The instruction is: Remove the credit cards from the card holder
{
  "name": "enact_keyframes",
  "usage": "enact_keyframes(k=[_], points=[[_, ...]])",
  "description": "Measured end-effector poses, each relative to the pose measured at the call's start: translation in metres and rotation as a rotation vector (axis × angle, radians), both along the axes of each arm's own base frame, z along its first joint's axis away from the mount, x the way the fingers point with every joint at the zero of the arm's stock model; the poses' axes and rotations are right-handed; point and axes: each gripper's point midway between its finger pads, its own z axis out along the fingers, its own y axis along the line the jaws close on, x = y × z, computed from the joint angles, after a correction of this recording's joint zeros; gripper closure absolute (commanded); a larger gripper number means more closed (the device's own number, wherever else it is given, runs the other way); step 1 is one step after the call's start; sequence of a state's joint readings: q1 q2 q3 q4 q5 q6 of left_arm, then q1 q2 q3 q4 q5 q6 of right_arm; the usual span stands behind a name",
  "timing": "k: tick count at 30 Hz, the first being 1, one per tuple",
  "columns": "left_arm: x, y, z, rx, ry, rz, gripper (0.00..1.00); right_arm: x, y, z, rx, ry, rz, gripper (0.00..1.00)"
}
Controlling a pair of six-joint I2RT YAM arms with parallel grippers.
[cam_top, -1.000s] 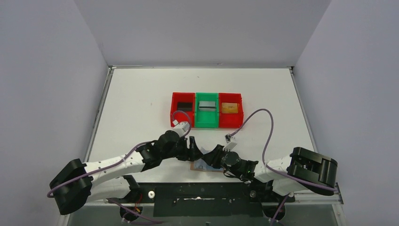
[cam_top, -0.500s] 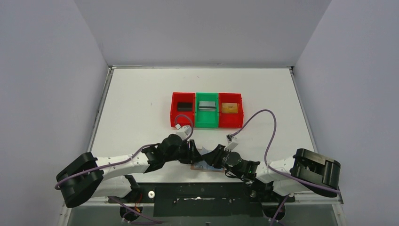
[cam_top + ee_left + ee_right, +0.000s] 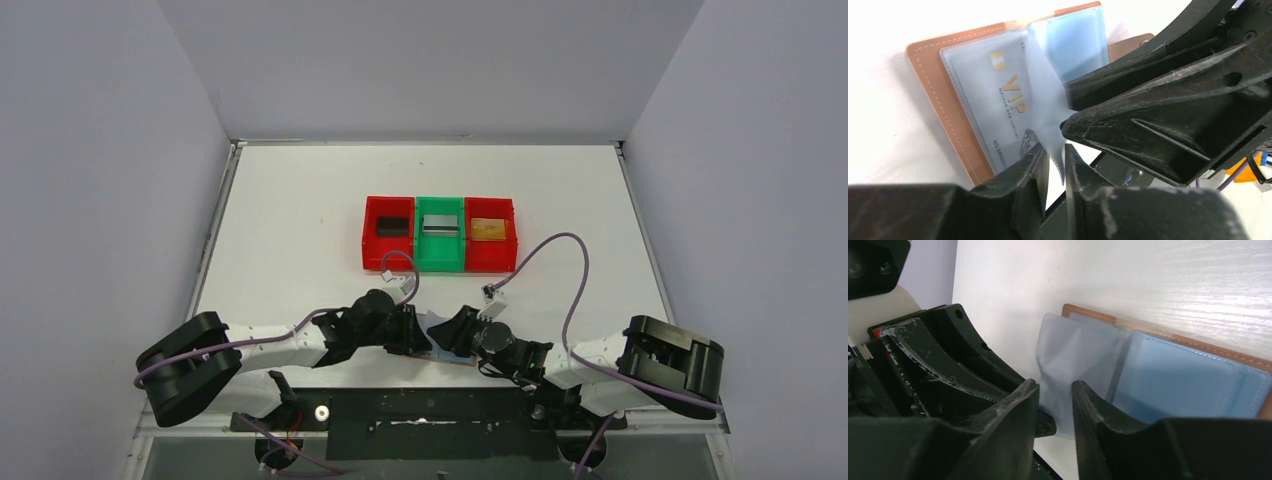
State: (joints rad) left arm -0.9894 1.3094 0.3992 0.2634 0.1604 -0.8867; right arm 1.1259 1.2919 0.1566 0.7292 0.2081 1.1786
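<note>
We see the white tabletop (image 3: 300, 200) with both arms stretched low along its near edge, meeting tip to tip in the middle. Farther back, three bins touch in a row: the left red bin (image 3: 370, 245) holds a black card (image 3: 392, 226), the green bin (image 3: 439, 260) a silver card (image 3: 438, 226), and the right red bin (image 3: 489, 258) a gold card (image 3: 488, 229). Between the arm tips the card holder (image 3: 928, 85) lies open and flat, tan leather outside, pale blue pockets inside. The left claw (image 3: 1055, 150) is closed to a slit, pinching the lifted flap of a clear plastic sleeve (image 3: 1045, 95). The right claw (image 3: 1055, 390) stands narrowly apart at the same flap; we cannot tell whether it grips. A VIP card (image 3: 1008, 100), grey with gold lettering, sits inside the holder's sleeve page.
</note>
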Motion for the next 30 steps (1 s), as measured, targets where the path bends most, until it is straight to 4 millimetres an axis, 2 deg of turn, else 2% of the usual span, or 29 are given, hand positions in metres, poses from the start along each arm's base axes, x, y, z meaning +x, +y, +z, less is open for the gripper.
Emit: enact_keyframes(k=[2, 4, 8, 11, 14, 21, 26, 30], points=[[0.001, 0.000, 0.000, 0.005, -0.006, 0.002, 0.92, 0.000, 0.000, 0.001, 0.002, -0.001, 0.000, 0.54], [0.004, 0.000, 0.000, 0.011, -0.016, 0.004, 0.92, 0.000, -0.001, 0.004, 0.004, -0.003, -0.001, 0.48], [0.009, 0.000, 0.001, 0.023, -0.045, 0.012, 0.92, 0.003, -0.010, 0.018, 0.003, 0.000, -0.046, 0.48], [0.011, 0.000, 0.001, 0.036, -0.065, 0.010, 0.91, 0.008, -0.024, 0.022, -0.028, 0.033, -0.125, 0.48], [0.013, -0.004, 0.005, 0.054, -0.093, -0.011, 0.87, 0.011, -0.047, 0.016, -0.097, 0.077, -0.221, 0.48], [0.020, -0.030, 0.017, 0.122, -0.186, -0.056, 0.83, 0.005, -0.104, -0.017, -0.295, 0.159, -0.379, 0.45], [0.018, -0.047, 0.015, 0.192, -0.241, -0.098, 0.80, 0.003, -0.127, -0.022, -0.370, 0.203, -0.467, 0.45], [0.014, -0.059, 0.004, 0.258, -0.268, -0.137, 0.79, 0.000, -0.139, -0.026, -0.405, 0.233, -0.521, 0.45]])
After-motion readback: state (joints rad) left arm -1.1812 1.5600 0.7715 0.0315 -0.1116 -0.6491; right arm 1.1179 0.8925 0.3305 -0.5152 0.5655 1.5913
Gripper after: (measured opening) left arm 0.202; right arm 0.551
